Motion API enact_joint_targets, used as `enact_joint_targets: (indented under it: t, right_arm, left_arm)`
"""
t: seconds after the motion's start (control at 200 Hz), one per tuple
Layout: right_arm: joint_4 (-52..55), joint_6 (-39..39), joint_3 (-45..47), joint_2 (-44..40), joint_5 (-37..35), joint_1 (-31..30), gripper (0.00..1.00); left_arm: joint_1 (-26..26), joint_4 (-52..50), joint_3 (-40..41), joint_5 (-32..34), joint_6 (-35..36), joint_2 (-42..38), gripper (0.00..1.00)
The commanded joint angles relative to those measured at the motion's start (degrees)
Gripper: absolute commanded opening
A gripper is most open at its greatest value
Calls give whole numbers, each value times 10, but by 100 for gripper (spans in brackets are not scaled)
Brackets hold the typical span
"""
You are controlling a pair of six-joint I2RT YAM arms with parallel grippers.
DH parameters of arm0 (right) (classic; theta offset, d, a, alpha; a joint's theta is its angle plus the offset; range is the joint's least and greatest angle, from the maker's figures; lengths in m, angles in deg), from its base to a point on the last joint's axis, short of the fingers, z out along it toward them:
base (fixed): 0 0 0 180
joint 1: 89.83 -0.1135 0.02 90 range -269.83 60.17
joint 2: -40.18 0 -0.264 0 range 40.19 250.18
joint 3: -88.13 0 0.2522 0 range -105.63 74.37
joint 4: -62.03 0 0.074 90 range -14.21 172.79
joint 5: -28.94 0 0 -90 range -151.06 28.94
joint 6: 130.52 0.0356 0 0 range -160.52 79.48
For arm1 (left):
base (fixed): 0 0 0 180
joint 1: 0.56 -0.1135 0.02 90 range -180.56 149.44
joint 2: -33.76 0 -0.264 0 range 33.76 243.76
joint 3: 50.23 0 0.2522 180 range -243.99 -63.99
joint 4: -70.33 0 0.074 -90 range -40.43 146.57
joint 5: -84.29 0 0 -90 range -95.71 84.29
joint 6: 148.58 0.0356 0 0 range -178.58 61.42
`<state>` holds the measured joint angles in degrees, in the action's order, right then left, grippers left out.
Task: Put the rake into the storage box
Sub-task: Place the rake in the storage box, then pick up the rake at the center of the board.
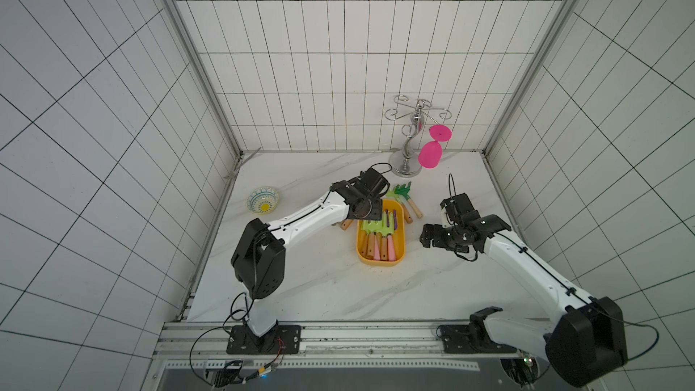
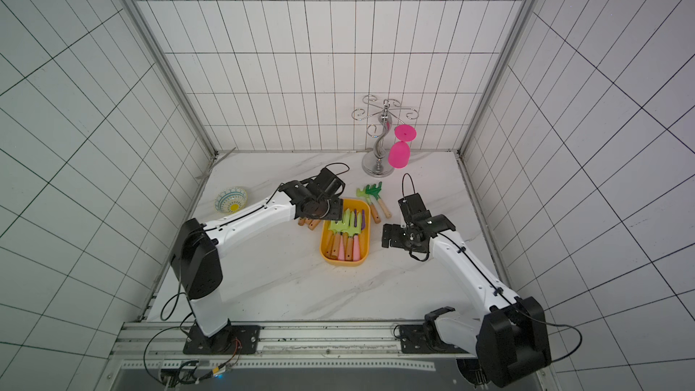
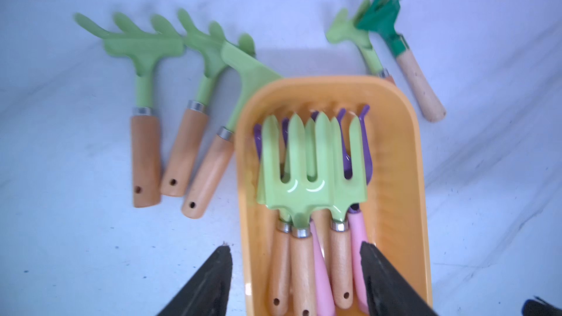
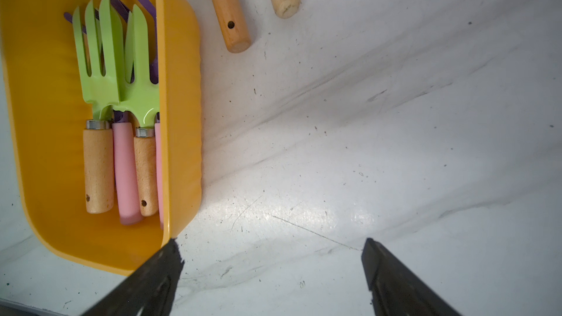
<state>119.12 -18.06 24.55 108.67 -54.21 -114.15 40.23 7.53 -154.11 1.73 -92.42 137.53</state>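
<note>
A small round patterned ceramic bowl (image 1: 263, 200) sits far left on the white marbled tabletop (image 1: 301, 287), well apart from the rest. Next, three light green metal rakes (image 3: 185, 147) with wooden handles lie side by side on the table, just left of the storage box (image 1: 401, 253), a shallow yellow-orange plastic tub that already holds more rakes (image 3: 313, 177), green and purple. The left gripper (image 3: 293, 249) hovers over the handles in the box, its black fingers (image 3: 223, 265) spread and, as far as the blurred wrist view shows, pinching nothing. By the box's far right corner lie a pale green rake (image 3: 366, 53) and a dark green rake (image 3: 395, 41), with a chrome stand (image 1: 406, 167) carrying a pink goblet (image 1: 430, 155) behind them. The right gripper (image 4: 270, 247) hangs over bare table beside the box, fingers spread and empty. Each rake looks light and stiff. The glossy head would slip and its tines would snag, so the matte wooden handle, pinched across its middle, is the better hold
</note>
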Motion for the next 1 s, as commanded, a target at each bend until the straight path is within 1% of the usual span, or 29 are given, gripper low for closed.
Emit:
enact_joint_targets:
  t: [0.0,0.105,0.225,0.315,0.41,0.55,0.725,0.809,0.889,0.994]
  right_arm:
    - [4,-8,0,14,6,5,95]
    - [4,-7,-1,17,7,5,95]
    - [7,-6,-1,13,6,5,95]
    - [7,-4,0,12,1,5,95]
    - [7,-3,0,16,1,5,95]
    - [10,0,-2,21,1,4,95]
    - [10,5,-2,22,-4,4,95]
    - [12,7,-3,22,-5,4,95]
    - [12,9,-3,22,-6,5,95]
    - [13,12,-3,21,-6,4,95]
  left_arm:
    - [-70,-19,-4,2,38,23,68]
    - [-114,-24,-15,-8,64,53,68]
    - [-134,-18,-16,12,82,87,67]
    - [-152,-14,-19,-13,78,111,65]
    - [-157,10,-15,-25,92,130,63]
    - [-158,5,-33,-21,107,173,57]
    - [-159,14,-33,-24,111,195,50]
    - [-161,14,-35,-26,109,201,43]
    - [-162,18,-36,-30,109,205,32]
    - [-164,16,-38,-27,106,206,21]
